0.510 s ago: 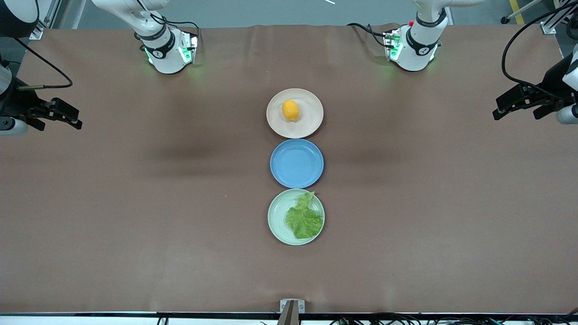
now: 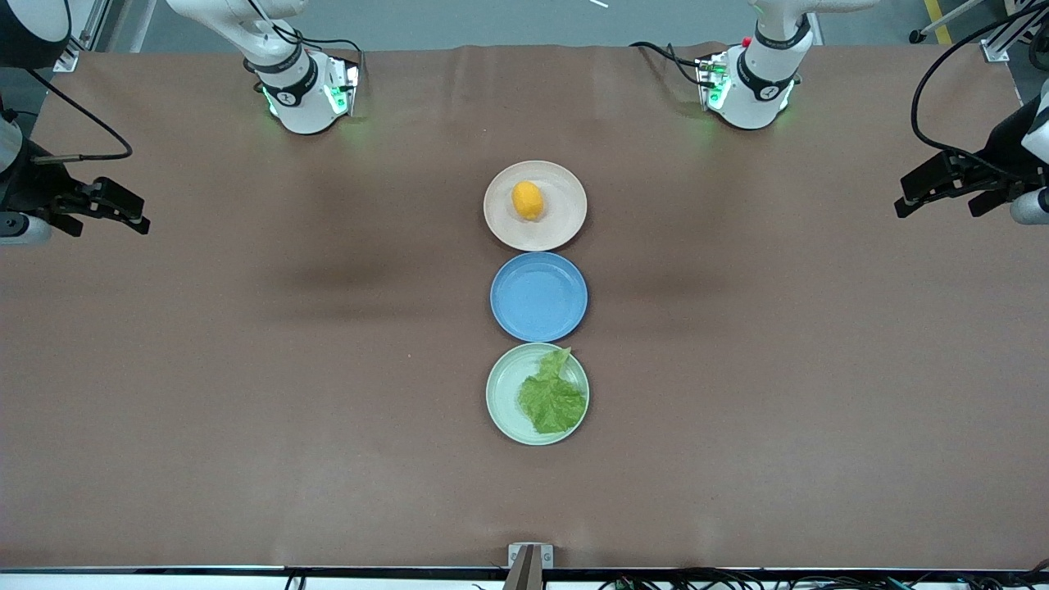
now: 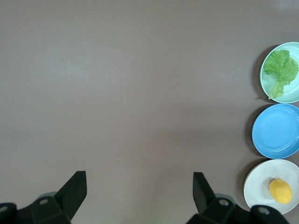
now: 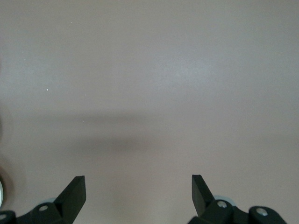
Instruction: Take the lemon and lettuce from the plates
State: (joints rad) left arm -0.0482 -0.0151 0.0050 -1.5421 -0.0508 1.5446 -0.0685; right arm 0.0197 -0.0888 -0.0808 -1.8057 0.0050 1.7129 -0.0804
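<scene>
Three plates in a row mid-bench (image 2: 246, 369): lemon (image 2: 528, 201) on beige-pink plate (image 2: 565, 223), empty blue plate (image 2: 538, 297) between, lettuce (image 2: 551, 397) on mint plate (image 2: 506, 393). Left gripper (image 2: 942, 190) and right gripper (image 2: 102, 211) hang over opposite bench ends, jaws wide, empty, well apart from the plates, bare cloth beneath.

Both arms have glossy white shells with black ring bands at the joints, and their bases (image 2: 307, 94) (image 2: 750, 90) glow green beside small metal connector blocks where black cables plug in. The left gripper (image 2: 942, 187) and the right gripper (image 2: 106, 209) are matte black, with looping black cables above them. In the wrist views the black fingers (image 3: 74, 189) (image 4: 74, 191) are wedge-shaped, with small round silver screws near their roots.
</scene>
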